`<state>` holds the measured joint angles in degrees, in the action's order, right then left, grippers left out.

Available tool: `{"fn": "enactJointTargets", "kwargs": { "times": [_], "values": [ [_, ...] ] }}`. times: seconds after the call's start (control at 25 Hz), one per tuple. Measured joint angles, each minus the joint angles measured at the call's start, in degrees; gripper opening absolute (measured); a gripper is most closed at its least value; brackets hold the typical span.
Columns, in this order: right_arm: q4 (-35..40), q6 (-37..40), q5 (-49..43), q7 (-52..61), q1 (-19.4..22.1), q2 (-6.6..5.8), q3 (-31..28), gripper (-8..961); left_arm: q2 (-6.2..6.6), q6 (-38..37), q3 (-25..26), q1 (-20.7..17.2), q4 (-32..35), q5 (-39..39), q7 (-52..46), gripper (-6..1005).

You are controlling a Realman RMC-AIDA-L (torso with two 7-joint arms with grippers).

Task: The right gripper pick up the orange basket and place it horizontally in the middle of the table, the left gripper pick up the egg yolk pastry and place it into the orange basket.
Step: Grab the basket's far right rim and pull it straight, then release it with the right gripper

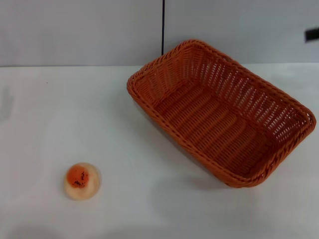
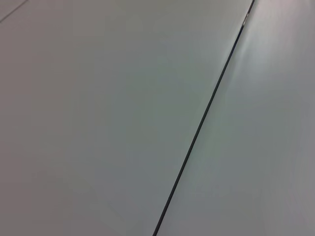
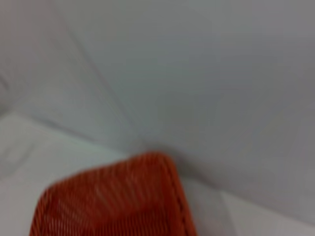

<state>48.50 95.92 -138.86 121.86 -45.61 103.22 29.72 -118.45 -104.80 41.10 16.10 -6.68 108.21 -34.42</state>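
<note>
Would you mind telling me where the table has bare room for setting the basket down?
The table is bare across its left and middle, between the pastry near the front left and the basket at the right rear. The front strip right of the pastry is bare too. Only the right rear is taken. Only the tip of the right gripper shows.

Grey wall behind, thin dark vertical seam dividing panels.

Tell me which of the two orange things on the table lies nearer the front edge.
The egg yolk pastry, the small round bun at front left. The orange basket is far bigger and sits farther back on the right, set at an angle.
</note>
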Motion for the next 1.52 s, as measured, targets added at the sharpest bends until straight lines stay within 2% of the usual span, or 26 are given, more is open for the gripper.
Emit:
{"fn": "enactJointTargets", "kwargs": {
  "times": [0.08, 0.12, 0.28, 0.4, 0.44, 0.48, 0.52, 0.64, 0.68, 0.72, 0.76, 0.88, 1.36, 1.52],
  "values": [
    [-0.9, -1.0, -1.5, 1.6, -1.6, 0.15, 5.9, 740, -0.03, 0.4, -0.2, -0.2, 0.0, 0.2, 0.2, 831],
    [-0.9, -1.0, -1.5, 1.6, -1.6, 0.15, 5.9, 740, -0.04, 0.5, -0.3, -0.3, 0.0, 0.3, 0.2, 831],
    [-1.1, -4.0, -1.8, 3.8, -2.2, 0.83, 13.1, 740, -0.03, 0.6, -0.5, -0.8, 0.0, 0.5, 0.1, 831],
    [-1.3, -4.5, -2.1, 4.5, -2.4, 1.43, 14.0, 740, -0.04, 0.6, -0.7, -1.1, 0.0, 0.5, 0.0, 831],
    [-1.4, -4.6, -2.6, 4.8, -2.5, 1.86, 14.3, 740, -0.05, 0.6, -0.9, -1.3, 0.0, 0.5, -0.1, 831],
    [-1.5, -5.0, -4.4, 5.2, -2.9, 3.03, 14.5, 740, -0.09, 0.6, -1.1, -1.5, 0.0, 0.5, -0.1, 831],
    [-1.5, -5.0, -4.4, 5.2, -2.9, 3.03, 14.5, 740, -0.09, 0.6, -1.1, -1.5, 0.0, 0.5, -0.1, 831],
    [-1.6, -5.9, -7.2, 5.3, -3.3, 4.59, 14.6, 739, -0.11, 0.6, -1.2, -1.7, 0.0, 0.5, -0.1, 831],
    [-1.8, -6.7, -8.5, 5.4, -3.5, 5.47, 14.9, 739, -0.11, 0.7, -1.2, -1.7, 0.0, 0.5, -0.1, 831],
    [-1.8, -6.7, -8.5, 5.4, -3.5, 5.47, 14.9, 739, -0.11, 0.7, -1.2, -1.7, 0.0, 0.5, -0.1, 831],
    [-2.0, -7.4, -9.3, 5.5, -3.5, 6.21, 15.4, 739, -0.12, 0.7, -1.2, -1.8, 0.0, 0.5, -0.1, 831],
    [-2.7, -8.6, -9.9, 5.6, -3.3, 6.84, 15.8, 740, -0.12, 0.9, -1.4, -1.8, 0.0, 0.5, -0.2, 831],
    [-7.0, -12.9, -10.0, 5.1, -3.3, 7.50, 15.9, 717, -0.12, 1.2, -1.8, -1.9, 0.0, 0.5, -0.2, 830],
    [-7.1, -13.2, -9.8, 5.1, -3.1, 7.59, 15.9, 609, -0.12, 1.3, -1.8, -2.0, -0.1, 0.5, -0.2, 830]
  ]
}}
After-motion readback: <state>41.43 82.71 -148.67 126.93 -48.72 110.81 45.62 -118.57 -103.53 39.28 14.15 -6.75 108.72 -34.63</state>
